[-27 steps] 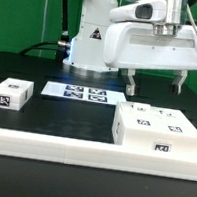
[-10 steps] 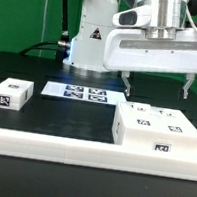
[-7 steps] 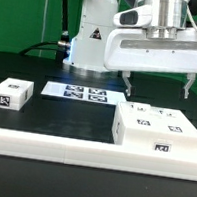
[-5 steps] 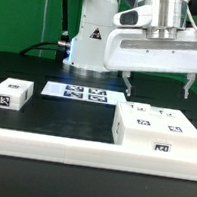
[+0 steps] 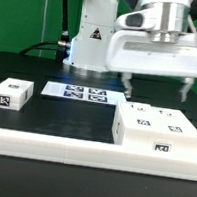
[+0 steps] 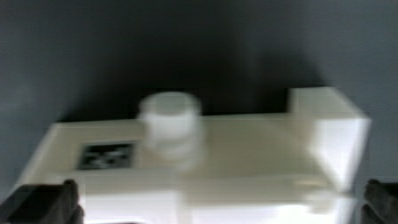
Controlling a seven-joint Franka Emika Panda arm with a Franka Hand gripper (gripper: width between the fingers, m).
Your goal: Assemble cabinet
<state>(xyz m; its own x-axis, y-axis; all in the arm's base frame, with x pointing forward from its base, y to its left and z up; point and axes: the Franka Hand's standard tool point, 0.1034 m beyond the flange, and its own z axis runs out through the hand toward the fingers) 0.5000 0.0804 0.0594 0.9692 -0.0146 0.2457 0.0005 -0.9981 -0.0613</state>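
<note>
White plastic body (image 5: 157, 133) sits near right on black table (image 5: 69, 118), small panel (image 5: 11, 95) near left, well apart. Gripper (image 5: 156, 89) hovers above body, jaws wide, holding nothing. Judgement: body rigid, light, probably hollow; smooth walls likely slippery. Best hold: across opposite flat walls, clear of peg (image 6: 169, 122). Wrist view blurred, tag (image 6: 111, 155) unreadable, body partly cut off. Far face hidden from exterior view; fit features for panel not discernible.
</note>
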